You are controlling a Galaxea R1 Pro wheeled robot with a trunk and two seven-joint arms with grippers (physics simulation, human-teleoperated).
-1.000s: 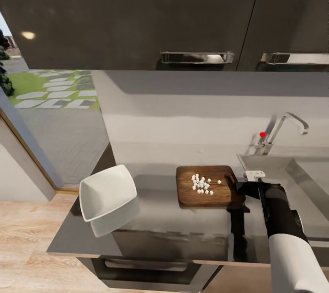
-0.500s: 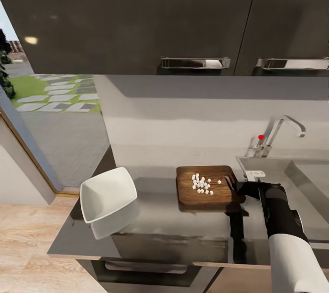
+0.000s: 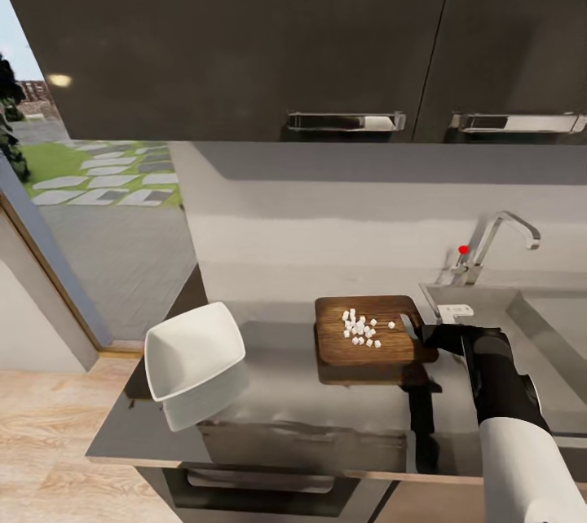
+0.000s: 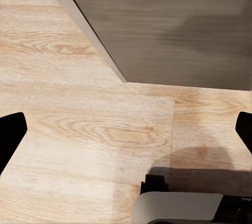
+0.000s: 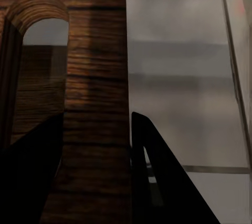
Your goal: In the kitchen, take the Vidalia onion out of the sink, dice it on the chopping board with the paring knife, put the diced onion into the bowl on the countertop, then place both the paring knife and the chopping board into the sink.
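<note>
**Board gripped at its handle end, dice riding loose on top**

The bowl is sitting empty and tilted at the left corner of the countertop, well apart from the board. The dice are lying in a small loose heap near the board's middle. At the board's right edge the right gripper is pinching the wood beside the slot hole, one finger in the hole and one outside the board's outer edge, as the wrist view is showing it. The sink is waiting just beyond, to the right. The left gripper is hanging spread wide over the wooden floor.

The board is looking stiff and fairly light, so an edge grip should be carrying it, though held at one end it will be wanting to droop. The dice are tiny and free to slide; I'd judge any tilt will be sending them off, so the board needs keeping level until it is over the bowl
</note>
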